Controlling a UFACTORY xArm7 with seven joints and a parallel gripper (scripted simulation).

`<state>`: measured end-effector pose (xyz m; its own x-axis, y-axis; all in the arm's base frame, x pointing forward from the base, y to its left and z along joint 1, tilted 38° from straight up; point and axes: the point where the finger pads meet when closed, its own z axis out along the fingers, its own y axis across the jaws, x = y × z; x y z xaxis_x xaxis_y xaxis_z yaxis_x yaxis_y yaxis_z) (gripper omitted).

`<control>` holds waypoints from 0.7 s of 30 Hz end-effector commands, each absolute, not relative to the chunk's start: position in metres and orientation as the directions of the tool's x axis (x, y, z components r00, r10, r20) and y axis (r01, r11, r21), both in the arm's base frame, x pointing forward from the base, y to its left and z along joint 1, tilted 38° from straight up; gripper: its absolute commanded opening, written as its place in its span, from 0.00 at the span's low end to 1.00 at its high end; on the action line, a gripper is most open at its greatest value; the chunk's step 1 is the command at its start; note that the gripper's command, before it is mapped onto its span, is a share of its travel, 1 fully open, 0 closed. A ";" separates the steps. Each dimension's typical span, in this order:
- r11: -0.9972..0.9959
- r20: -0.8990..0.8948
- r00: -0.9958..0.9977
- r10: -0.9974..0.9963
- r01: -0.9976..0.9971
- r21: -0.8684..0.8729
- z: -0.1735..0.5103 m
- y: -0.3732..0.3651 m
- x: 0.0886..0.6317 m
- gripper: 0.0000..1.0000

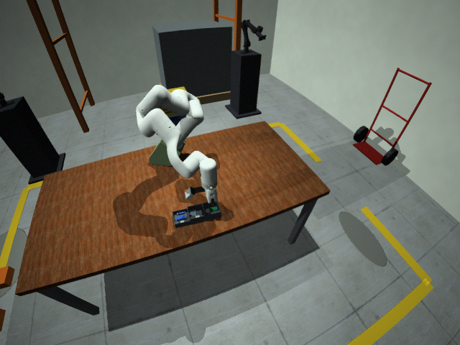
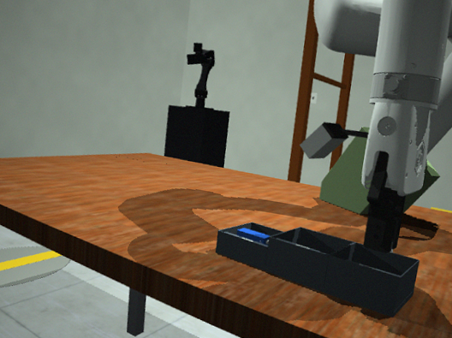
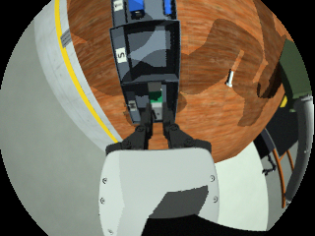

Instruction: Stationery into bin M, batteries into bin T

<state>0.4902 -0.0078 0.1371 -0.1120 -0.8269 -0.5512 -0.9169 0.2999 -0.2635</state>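
Observation:
A row of three dark bins [image 1: 192, 221] [image 2: 312, 273] [image 3: 121, 38] stands near the table's front edge; I cannot read all their labels. My gripper [image 1: 211, 202] [image 2: 379, 241] [image 3: 157, 109] points straight down into the end bin nearest the arm. It is shut on a small greyish thing that I cannot identify. A green thing [image 1: 213, 208] [image 3: 157, 97] lies in that same bin, under the fingers. The middle bin looks empty. Two blue things [image 1: 181, 214] [image 2: 252, 233] lie in the far end bin.
A small white thing [image 3: 231, 79] lies on the wooden table [image 1: 93, 208] [image 2: 80, 187] beside the bins. The arm's green base block [image 1: 157, 156] [image 2: 345, 182] stands behind them. Ladders, black pedestals and a red hand truck [image 1: 389, 118] stand on the floor around the table.

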 end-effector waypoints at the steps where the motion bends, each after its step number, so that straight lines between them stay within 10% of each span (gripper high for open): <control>1: 0.303 -0.551 -0.113 -0.827 -0.915 -0.267 0.135 -0.007 0.493 0.00; 21: 0.303 -0.551 -0.113 -0.827 -0.915 -0.267 0.117 0.004 0.502 0.00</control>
<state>0.5014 0.0044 0.1159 -0.1126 -0.8267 -0.5513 -0.9159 0.3014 -0.2650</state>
